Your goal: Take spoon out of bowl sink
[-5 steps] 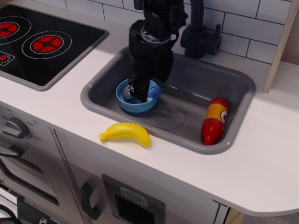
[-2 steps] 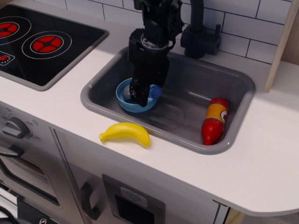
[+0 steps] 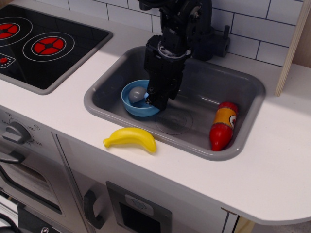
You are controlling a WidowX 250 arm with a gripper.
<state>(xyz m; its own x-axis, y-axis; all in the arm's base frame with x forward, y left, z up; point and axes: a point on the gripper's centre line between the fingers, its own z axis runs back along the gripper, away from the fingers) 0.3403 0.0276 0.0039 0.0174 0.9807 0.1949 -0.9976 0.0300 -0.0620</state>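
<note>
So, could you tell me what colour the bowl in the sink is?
Light blue bowl; the only view.

The black gripper (image 3: pixel 156 100) is reaching down into the grey sink (image 3: pixel 243 87), its tips sitting at the right rim of the light-blue bowl (image 3: pixel 132 104). The spoon (image 3: pixel 137 92) is showing its grey scoop inside the bowl. A yellow banana (image 3: pixel 130 139) is lying on the counter (image 3: pixel 272 170) near the sink's front edge, and a red-and-yellow bottle (image 3: pixel 223 125) is lying inside the sink at the right.

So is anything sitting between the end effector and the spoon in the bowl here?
Nothing visible. The end effector sits at the right rim of the bowl, right beside the spoon, whose grey head lies uncovered inside. The handle is hidden.
</note>
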